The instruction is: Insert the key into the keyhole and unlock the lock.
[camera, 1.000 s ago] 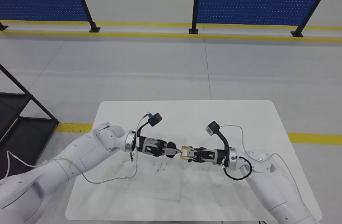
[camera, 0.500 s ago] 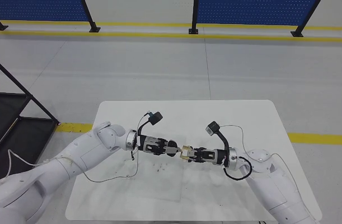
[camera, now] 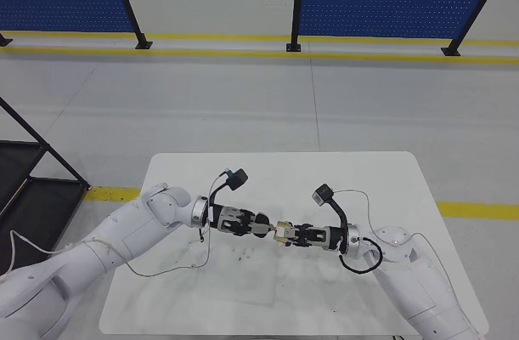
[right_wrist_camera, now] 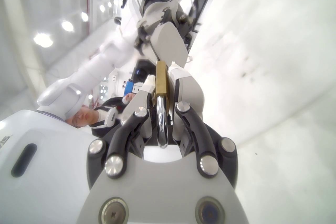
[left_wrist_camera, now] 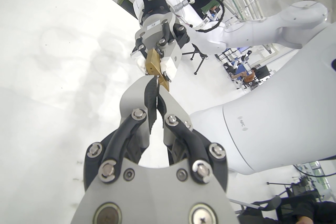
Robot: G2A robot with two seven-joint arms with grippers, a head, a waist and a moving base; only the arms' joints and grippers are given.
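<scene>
Right gripper [right_wrist_camera: 161, 77] clamps the brass padlock [left_wrist_camera: 153, 64]; left gripper [left_wrist_camera: 157, 93] pinches the key [left_wrist_camera: 157, 80] at its keyhole [left_wrist_camera: 158, 76]. We should push straight, then turn.

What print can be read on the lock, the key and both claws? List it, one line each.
lock: no print shows on its brass faces.
key: nearly all hidden in the left claw; nothing readable.
sticker on the right claw: marks too small to read.
</scene>
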